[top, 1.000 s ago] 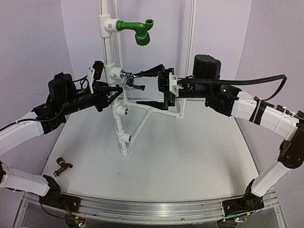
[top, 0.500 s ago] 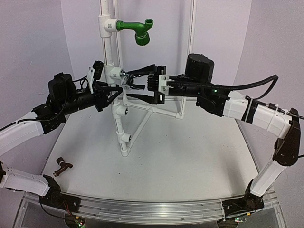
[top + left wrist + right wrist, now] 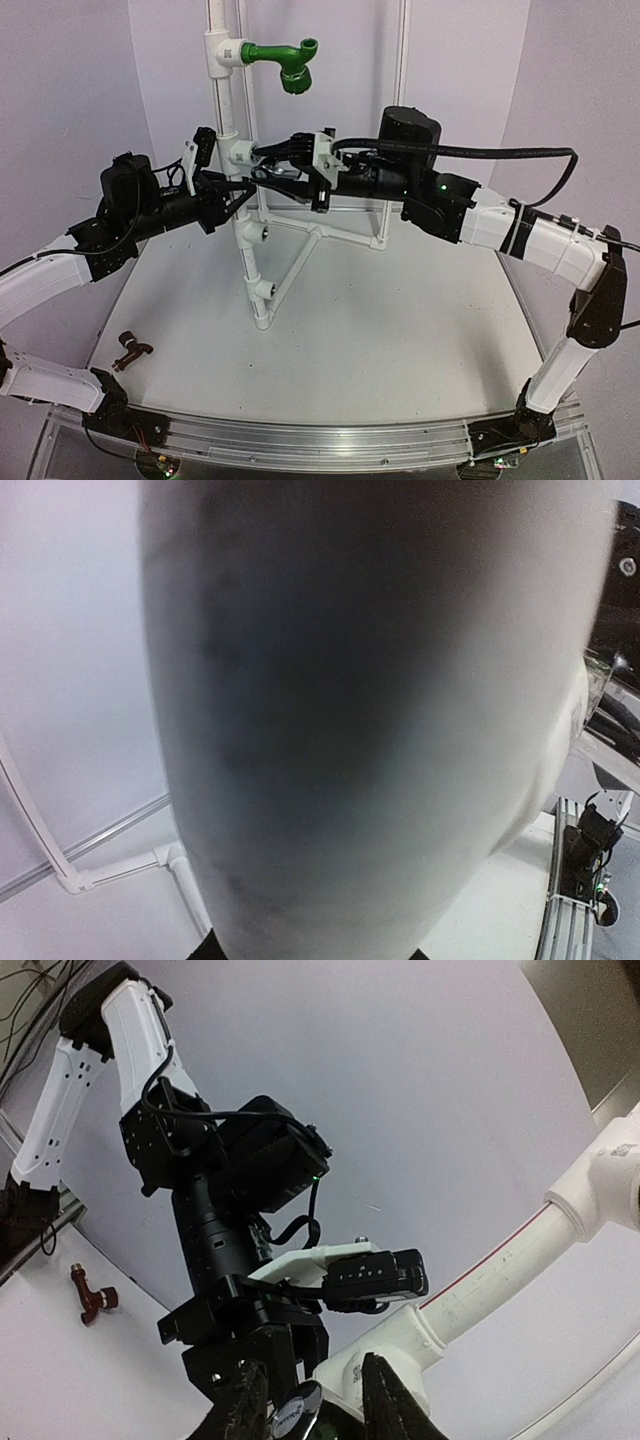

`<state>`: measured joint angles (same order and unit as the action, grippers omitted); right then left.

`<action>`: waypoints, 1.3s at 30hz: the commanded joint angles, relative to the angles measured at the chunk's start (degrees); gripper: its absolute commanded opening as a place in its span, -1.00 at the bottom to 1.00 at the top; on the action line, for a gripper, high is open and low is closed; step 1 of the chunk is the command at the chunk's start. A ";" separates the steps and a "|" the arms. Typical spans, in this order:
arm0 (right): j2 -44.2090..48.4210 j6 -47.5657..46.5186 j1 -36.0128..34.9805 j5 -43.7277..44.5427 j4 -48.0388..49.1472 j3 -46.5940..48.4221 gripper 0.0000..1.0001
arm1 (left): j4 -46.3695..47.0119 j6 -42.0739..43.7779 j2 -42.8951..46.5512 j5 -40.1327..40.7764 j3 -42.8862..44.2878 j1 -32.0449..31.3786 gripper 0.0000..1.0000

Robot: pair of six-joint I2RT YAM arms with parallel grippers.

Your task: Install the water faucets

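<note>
Chrome faucet (image 3: 296, 1416), shiny, sits inside right tool (image 3: 268, 170), grip unclear; left tool (image 3: 242, 193) clamps white pipe (image 3: 231, 105).

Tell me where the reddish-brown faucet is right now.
In the top view the reddish-brown faucet lies on the table at the near left, beside the left arm's lower link.

faucet (image 3: 131, 351) on tbl (image 3: 400, 330) front-L, pipe frame (image 3: 257, 290) behind

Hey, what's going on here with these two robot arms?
The left hand is clamped on the upright white pipe. The right hand has the chrome faucet between its fingers, at a tee fitting on that pipe; whether it grips is unclear. The reddish-brown faucet lies on the table, untouched.
</note>
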<state>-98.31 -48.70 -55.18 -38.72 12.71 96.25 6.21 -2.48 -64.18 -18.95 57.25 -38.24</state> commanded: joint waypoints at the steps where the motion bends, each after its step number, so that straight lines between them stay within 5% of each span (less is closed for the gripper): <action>1: 0.07 -1.71 1.07 6.40 -1.57 0.37 0.23 | -11.29 -9.97 -0.08 -2.18 -1.23 -0.79 -1.00; 4: 0.68 -6.37 0.59 8.63 -2.80 -0.49 0.61 | -11.31 -9.81 0.03 -2.03 -1.35 -0.79 -1.00; 8: 0.89 -11.73 0.38 11.46 -5.32 0.28 0.59 | -11.26 -9.74 0.03 -2.06 -1.49 -0.79 -1.00; 13: 0.74 -9.44 -0.20 11.55 -5.42 1.01 0.24 | -11.30 -9.74 -0.32 -2.15 -1.30 -0.79 -1.00; 20: 2.43 -10.26 -3.51 13.99 -2.12 -2.79 0.44 | -11.42 -9.37 -0.01 -1.97 -1.27 -0.78 -1.00; 29: 1.20 -2.46 -3.94 17.83 0.79 -1.26 -0.28 | -11.57 -9.29 0.28 -2.18 -1.49 -0.79 -1.00; 39: -0.64 22.26 -3.92 18.84 2.47 -1.63 -0.80 | -11.52 -9.21 0.48 -2.14 -1.63 -0.79 -1.00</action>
<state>-97.60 -41.93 -57.56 -19.06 12.81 93.80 5.31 -1.52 -63.59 -19.70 57.23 -38.63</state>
